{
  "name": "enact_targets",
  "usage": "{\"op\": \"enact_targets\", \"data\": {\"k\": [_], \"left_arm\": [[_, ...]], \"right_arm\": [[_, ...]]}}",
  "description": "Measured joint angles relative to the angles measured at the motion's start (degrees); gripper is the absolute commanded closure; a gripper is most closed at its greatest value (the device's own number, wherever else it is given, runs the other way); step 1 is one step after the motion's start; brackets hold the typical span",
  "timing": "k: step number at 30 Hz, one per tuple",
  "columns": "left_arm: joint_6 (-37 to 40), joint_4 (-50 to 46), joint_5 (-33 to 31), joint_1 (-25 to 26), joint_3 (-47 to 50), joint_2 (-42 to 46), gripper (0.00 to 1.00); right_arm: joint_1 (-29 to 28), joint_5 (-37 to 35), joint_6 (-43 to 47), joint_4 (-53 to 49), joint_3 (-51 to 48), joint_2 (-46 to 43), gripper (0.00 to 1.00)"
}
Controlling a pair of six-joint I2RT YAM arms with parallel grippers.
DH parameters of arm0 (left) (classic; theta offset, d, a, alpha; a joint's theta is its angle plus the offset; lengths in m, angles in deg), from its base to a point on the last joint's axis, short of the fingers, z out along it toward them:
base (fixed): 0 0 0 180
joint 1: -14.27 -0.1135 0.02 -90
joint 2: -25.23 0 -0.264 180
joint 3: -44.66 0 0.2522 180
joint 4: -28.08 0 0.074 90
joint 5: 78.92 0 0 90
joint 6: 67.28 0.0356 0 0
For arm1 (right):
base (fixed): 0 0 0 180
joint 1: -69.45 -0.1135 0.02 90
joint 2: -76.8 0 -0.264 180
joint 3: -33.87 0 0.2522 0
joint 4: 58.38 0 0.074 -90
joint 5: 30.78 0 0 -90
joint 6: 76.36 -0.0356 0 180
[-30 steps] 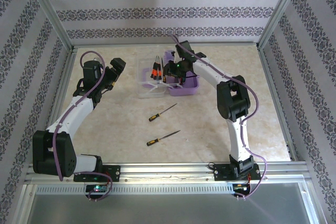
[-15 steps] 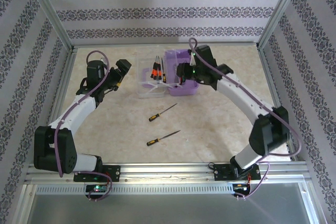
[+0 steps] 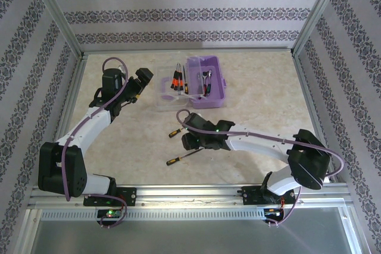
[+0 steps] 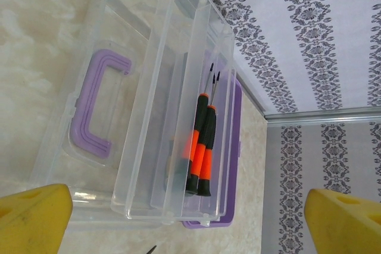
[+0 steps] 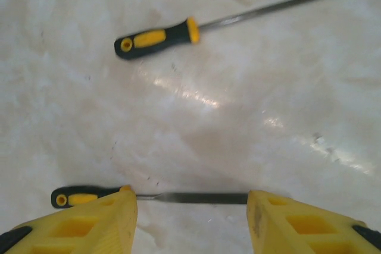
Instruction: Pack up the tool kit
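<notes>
Three orange-handled screwdrivers [image 4: 201, 147] in clear tray [image 4: 153, 96]; metal tools [image 3: 205, 80] in purple box [image 3: 208, 103]

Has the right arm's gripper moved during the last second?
Yes. The right gripper has left the purple plastic tool box and come toward the near edge of the table, now open over a yellow-handled screwdriver.

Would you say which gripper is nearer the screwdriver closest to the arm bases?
Right. The right gripper hovers by that screwdriver; the left gripper is off by the clear tray.
</notes>
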Motion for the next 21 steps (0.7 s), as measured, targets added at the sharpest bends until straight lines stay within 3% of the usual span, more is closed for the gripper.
{"op": "enact_targets", "data": {"k": [9,21], "left_arm": [[1.03,-0.09,-0.96,0.02,-0.22,-0.02,0.00],[1.46,-0.42,-1.03,0.02,-0.22,0.00,0.00]], "right_arm": [[-2.25,6.84,-10.54,6.69,-4.48,6.69,0.46],[0.04,9.62,-11.76,11.72,-2.91,11.15,0.46]]}}
